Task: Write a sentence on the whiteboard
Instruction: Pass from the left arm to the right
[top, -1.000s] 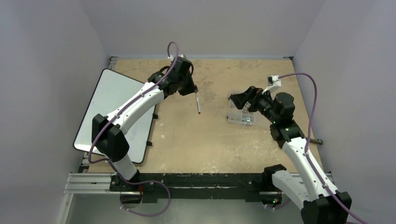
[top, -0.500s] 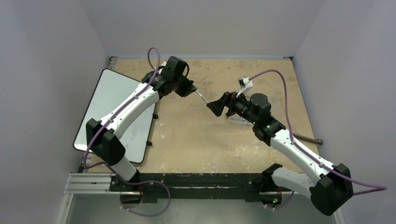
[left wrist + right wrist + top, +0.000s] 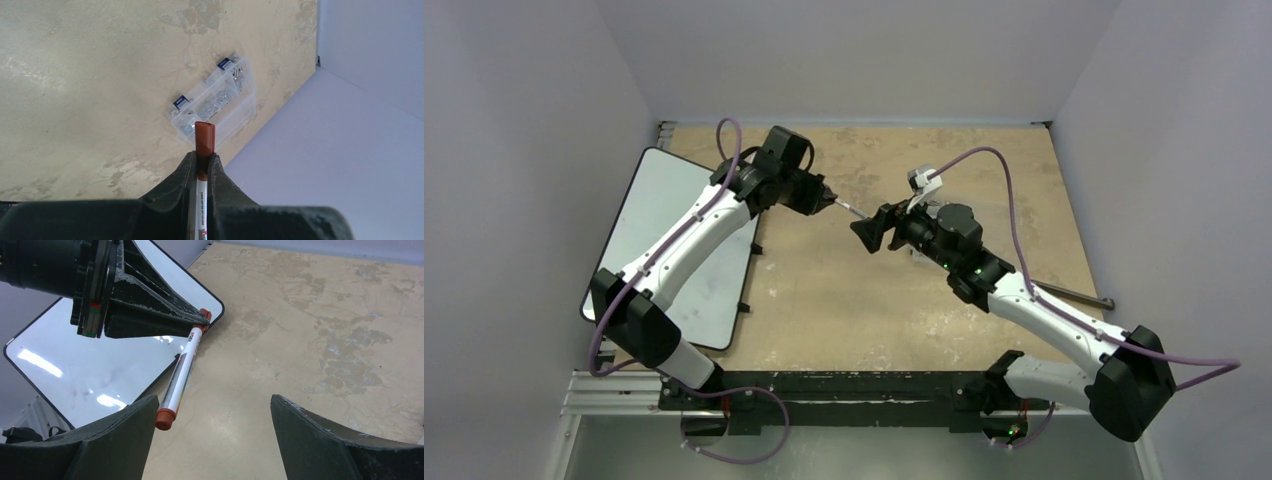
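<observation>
Top external view: large flat white rectangular whiteboard with rounded corners and thin black rim [image 3: 652, 212] lies flat on the tan, worn worktop [image 3: 824, 300], at the left of the frame. Its long side runs from upper left to lower left. The left arm's white link crosses above it.

Left gripper [image 3: 824, 200], upper centre of the frame: jaws together, clamped on 1 white-barrelled marker with red ends [image 3: 848, 210]. Left wrist view: the 2 black fingers pinch the red cap [image 3: 204, 142], at the gripper [image 3: 204, 161]. A small clear plastic compartment box with blue latches [image 3: 215, 106] sits on the worktop beyond it, centre of that frame.

Right gripper [image 3: 869, 232], centre of frame, faces the marker's free end; jaws wide apart, holding nothing. Right wrist view: marker [image 3: 180, 372] slants down from the left gripper [image 3: 200, 319]. Its red lower end sits just beside the lower-left finger [image 3: 125, 435] of the right gripper [image 3: 212, 405]; contact cannot be told. Whiteboard [image 3: 100, 372] lies behind, left half of that frame.
</observation>
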Tool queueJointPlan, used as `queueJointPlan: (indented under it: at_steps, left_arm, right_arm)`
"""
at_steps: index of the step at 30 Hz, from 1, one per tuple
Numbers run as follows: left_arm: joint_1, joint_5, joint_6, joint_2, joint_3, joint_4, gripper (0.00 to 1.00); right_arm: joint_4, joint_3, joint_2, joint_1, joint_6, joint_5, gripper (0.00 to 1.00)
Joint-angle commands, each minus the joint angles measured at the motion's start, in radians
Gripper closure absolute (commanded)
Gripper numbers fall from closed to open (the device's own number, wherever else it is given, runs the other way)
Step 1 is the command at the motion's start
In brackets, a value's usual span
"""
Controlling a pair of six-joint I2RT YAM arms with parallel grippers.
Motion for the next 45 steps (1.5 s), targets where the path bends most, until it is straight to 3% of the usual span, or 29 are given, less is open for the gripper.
queueJointPlan:
  at_steps: [1,13,32,45]
  left_arm:
    - [0.022,0.068,-0.057,-0.036,0.021,-0.05,1.0]
    - [0.026,0.125,-0.123,-0.069,0.008,-0.082,1.0]
    - [0.025,0.14,-0.154,-0.09,0.033,-0.148,1.0]
    - [0.026,0.165,-0.135,-0.111,0.011,-0.14,1.0]
  right_arm:
    - [0.091,0.063,0.021,0.024,-0.133,0.018,0.18]
    - [0.108,0.126,0.107,0.036,-0.189,-0.03,0.43]
    - [0.116,0.171,0.168,0.049,-0.218,-0.035,0.56]
    - [0.122,0.186,0.205,0.067,-0.211,-0.021,0.58]
